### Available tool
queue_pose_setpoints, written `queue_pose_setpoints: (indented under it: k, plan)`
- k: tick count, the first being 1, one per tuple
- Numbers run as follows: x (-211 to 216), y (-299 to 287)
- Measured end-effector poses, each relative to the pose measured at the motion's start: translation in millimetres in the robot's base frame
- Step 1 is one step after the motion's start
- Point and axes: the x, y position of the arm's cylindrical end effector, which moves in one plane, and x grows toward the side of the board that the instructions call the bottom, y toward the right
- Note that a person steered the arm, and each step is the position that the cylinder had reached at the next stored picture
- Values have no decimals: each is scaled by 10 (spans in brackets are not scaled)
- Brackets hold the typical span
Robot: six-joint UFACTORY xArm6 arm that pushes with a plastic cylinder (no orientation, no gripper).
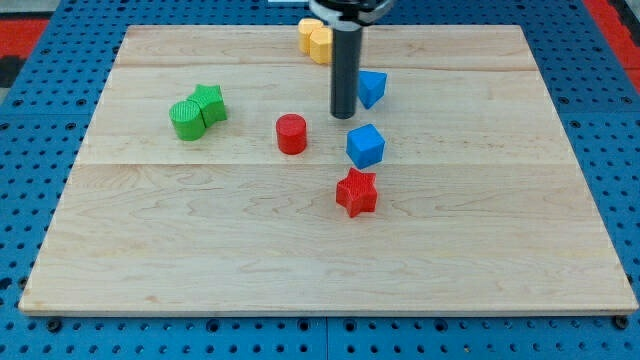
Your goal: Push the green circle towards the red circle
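The green circle [186, 120] lies at the view's left on the wooden board [200, 250], touching a green star [210, 103] at its upper right. The red circle [291, 134] stands near the board's middle, well to the right of the green circle. My tip [344, 115] is the lower end of the dark rod, a little up and to the right of the red circle, apart from it, and far right of the green circle.
A blue block [371, 88] sits just right of the rod. A blue cube [365, 146] and a red star [357, 192] lie below my tip. A yellow block [316, 40], partly hidden by the rod, is near the top edge.
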Motion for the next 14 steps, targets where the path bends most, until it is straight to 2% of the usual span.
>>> queue_pose_setpoints:
  k: [1, 2, 3, 5, 6, 7, 8, 10, 11, 12, 13, 14]
  plan:
    - [304, -375]
    - [631, -1038]
    - [1055, -1182]
    - [546, -1402]
    - [545, -1944]
    - [733, -2213]
    - [927, -1844]
    - [720, -1650]
    - [983, -1427]
    - [844, -1479]
    - [502, -1674]
    - [248, -2245]
